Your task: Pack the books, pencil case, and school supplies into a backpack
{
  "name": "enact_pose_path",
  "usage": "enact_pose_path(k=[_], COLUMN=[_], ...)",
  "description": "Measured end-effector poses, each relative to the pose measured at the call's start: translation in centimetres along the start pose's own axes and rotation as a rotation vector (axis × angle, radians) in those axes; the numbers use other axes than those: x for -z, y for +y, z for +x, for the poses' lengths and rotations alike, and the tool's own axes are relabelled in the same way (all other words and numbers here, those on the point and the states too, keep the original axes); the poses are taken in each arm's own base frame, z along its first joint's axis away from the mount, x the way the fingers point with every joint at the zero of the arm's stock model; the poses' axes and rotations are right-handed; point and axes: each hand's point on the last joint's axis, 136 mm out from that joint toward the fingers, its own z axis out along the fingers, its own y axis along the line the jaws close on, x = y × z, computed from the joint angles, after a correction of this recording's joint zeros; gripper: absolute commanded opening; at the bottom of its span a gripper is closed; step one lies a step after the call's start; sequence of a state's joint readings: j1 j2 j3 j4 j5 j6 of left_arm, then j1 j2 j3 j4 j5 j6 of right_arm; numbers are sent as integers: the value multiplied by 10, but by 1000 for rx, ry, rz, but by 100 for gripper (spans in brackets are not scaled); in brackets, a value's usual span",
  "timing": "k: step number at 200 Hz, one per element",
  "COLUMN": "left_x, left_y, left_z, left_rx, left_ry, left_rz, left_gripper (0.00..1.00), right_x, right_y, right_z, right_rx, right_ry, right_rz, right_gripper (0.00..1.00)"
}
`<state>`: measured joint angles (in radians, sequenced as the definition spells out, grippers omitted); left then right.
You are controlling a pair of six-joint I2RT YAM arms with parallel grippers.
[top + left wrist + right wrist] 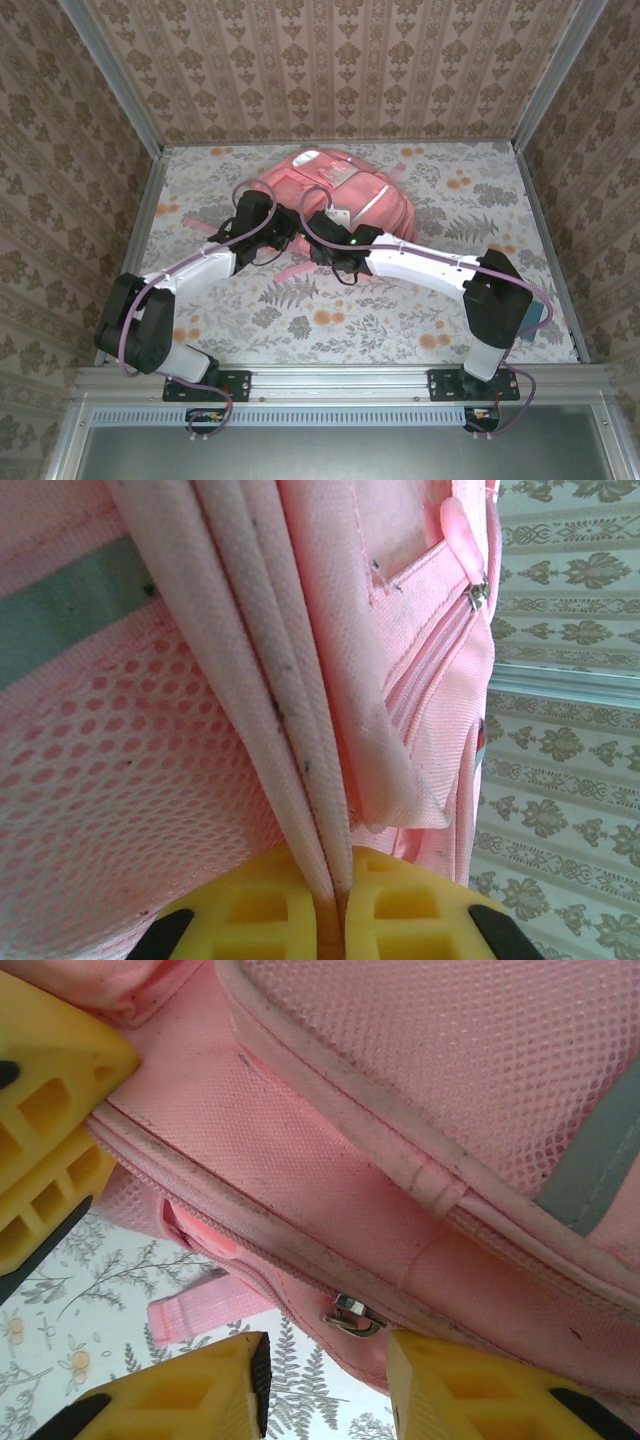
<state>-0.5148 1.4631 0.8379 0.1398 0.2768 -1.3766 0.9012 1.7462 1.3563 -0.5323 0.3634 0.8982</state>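
Observation:
The pink backpack (345, 190) lies at the back middle of the table, with both arms reaching into its near side. My left gripper (288, 230) (340, 905) is shut on a folded pink edge of the backpack (300, 680), next to its mesh panel. My right gripper (322, 238) (325, 1360) stands open just under the bag's lower zip seam. Its yellow fingers (200, 1390) are apart, and a metal zip slider (352, 1315) hangs above the gap, ungripped. The books and the pencil case are out of view.
A loose pink strap (195, 1305) lies on the floral tablecloth (330, 320) below the bag. The left gripper's yellow finger (50, 1110) sits close at the right wrist view's upper left. Patterned walls (330, 70) enclose three sides. Something teal (541, 318) peeks from behind the right arm.

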Motion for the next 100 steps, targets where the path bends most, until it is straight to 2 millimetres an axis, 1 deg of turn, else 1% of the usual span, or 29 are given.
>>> enact_pose_path(k=[12, 23, 31, 58, 100], left_x=[-2, -3, -4, -4, -5], left_y=[0, 1, 1, 0, -4], left_z=[1, 1, 1, 3, 7], left_rx=[4, 7, 7, 5, 4], left_ry=[3, 3, 4, 8, 14], left_rz=[0, 0, -1, 1, 15], left_gripper=[8, 8, 8, 7, 7], right_x=[-3, -7, -10, -17, -20], right_y=[-2, -3, -4, -7, -13], right_z=[2, 3, 5, 7, 1], right_rx=[4, 6, 11, 21, 21], right_ry=[5, 10, 15, 19, 1], right_rz=[9, 17, 24, 55, 93], right_gripper=[32, 31, 31, 35, 35])
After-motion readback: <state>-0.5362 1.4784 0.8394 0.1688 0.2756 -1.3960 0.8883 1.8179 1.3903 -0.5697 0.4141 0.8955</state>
